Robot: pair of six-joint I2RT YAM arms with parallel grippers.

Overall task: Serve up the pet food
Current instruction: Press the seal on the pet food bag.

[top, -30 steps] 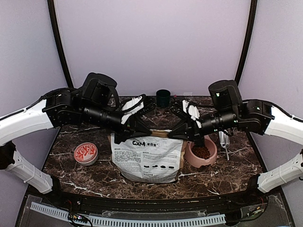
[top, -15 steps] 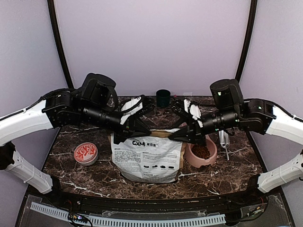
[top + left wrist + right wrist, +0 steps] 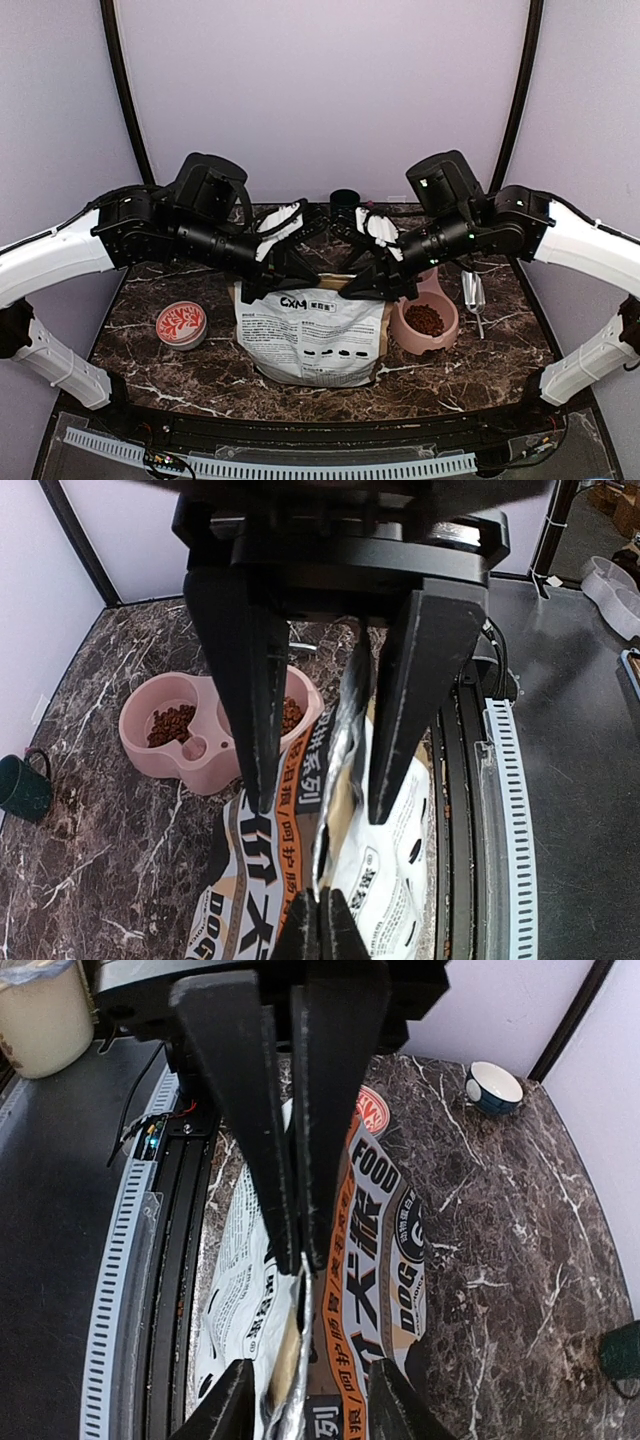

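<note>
The bag [image 3: 310, 335] is sitting at the centre of the tabletop [image 3: 150, 372] in the overhead view. Both arms are reaching in over its top edge from the left and right sides of the frame.

Left gripper [image 3: 320, 805]: you are seeing it released. In the left wrist view its two fingers [image 3: 250, 680] are standing well apart, one on each side of the bag's raised top edge. The edge is running up through the gap between them, and neither finger is pressing it.

Right gripper [image 3: 300, 1252]: you are seeing it clenched. In the right wrist view its fingers [image 3: 330, 1110] are standing almost together, and the thin top edge of the bag is entering the narrow slot at their tips, so it is grasping the bag.

The pet food [image 3: 425, 320] is lying in the pink bowl [image 3: 447, 335], just beside the bag toward the centre right of the overhead frame. In the left wrist view you are seeing kibble in both compartments of the bowl.

A round tin with a red lid [image 3: 181, 323] is resting on the tabletop at the centre left, apart from the bag. A dark green cup [image 3: 345, 204] is standing at the far edge, above the grippers in the frame.
</note>
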